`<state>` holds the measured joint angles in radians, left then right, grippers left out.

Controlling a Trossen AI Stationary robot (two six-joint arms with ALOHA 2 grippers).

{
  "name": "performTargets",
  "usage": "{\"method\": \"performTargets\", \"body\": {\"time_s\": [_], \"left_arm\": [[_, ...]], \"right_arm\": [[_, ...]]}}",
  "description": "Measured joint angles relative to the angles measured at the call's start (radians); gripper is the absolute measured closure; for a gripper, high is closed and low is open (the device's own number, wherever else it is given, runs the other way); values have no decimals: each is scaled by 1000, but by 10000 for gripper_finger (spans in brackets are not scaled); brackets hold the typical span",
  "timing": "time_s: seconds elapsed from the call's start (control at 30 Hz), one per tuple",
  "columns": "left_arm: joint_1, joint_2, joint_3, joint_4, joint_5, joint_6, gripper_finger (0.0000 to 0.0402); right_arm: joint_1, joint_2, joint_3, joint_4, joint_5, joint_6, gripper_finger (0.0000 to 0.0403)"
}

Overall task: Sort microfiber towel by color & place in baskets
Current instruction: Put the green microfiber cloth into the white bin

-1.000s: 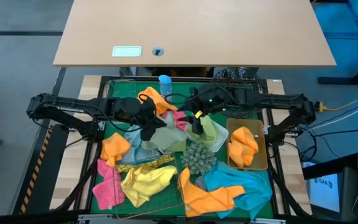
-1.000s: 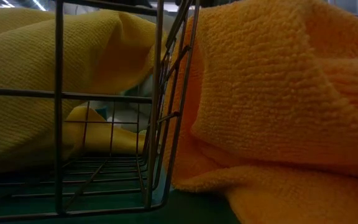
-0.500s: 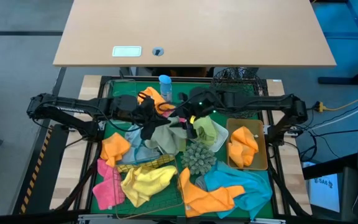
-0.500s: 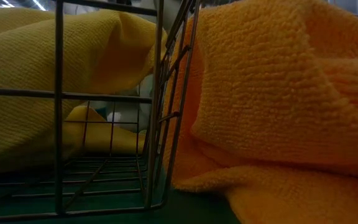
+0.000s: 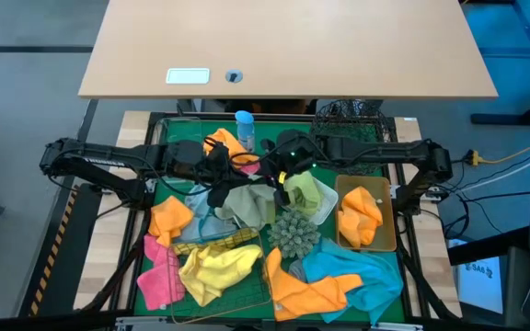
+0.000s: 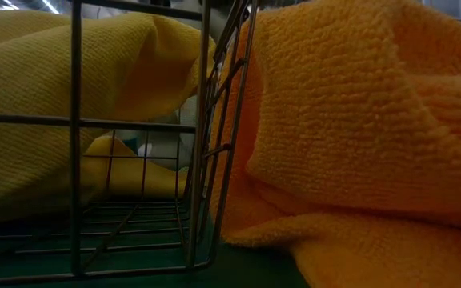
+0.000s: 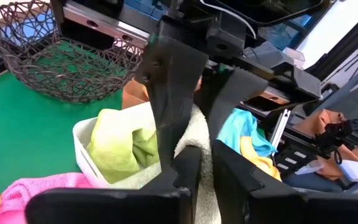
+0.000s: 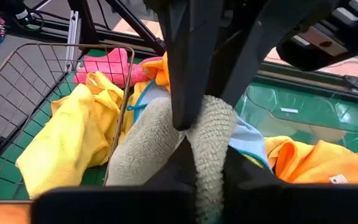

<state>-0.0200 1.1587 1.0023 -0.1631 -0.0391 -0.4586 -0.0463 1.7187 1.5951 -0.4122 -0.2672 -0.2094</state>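
A pale sage-grey towel [image 5: 251, 204] hung bunched at the middle of the green tabletop [image 5: 168, 142], held up between the two arms, its lower folds trailing onto the heap of cloths below. The right claw [image 8: 197, 134] had its fingers pinched shut on an upper fold of that towel, as its own wrist view showed. The left claw [image 7: 199, 163] met it from the opposite side with its fingers only narrowly apart, the pale cloth showing in the slit between them; whether it was gripping or letting go could not be told. Just beside them the white rectangular tray [image 5: 328, 208] held a light green towel [image 5: 304, 191], and the tan rectangular tray [image 5: 386, 241] next to it held an orange towel [image 5: 361, 214]. The square gold wire basket [image 5: 247, 296] at the near edge carried a yellow towel [image 5: 217, 267], seen close through its wires in the low view. The round black wire-mesh basket [image 5: 348, 113] at the far edge looked empty. Judging by this, the sorting was perhaps partly done: three containers had a colour each, while a pink towel [image 5: 159, 272], three more orange towels [image 5: 168, 218] and a blue towel [image 5: 352, 276] lay loose on the tabletop, with a spiky green ball [image 5: 293, 233] among them.
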Motion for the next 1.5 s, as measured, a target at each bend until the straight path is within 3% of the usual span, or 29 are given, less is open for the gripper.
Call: {"method": "performTargets", "body": {"time_s": [0.2,0.37,0.77,1.2,1.5], "left_arm": [[0,0,0,-13,-2,-3,339],[0,0,0,-24,-3,-2,330],[0,0,0,-31,-2,-2,329],[0,0,0,-32,-2,-1,329],[0,0,0,-34,-1,-1,329]], "right_arm": [[0,-18,0,-64,-3,72,382],[1,-73,61,-229,72,70,393],[0,-135,395,-684,296,144,392],[0,-135,753,-967,449,191,398],[1,-191,738,-1163,534,291,399]]}}
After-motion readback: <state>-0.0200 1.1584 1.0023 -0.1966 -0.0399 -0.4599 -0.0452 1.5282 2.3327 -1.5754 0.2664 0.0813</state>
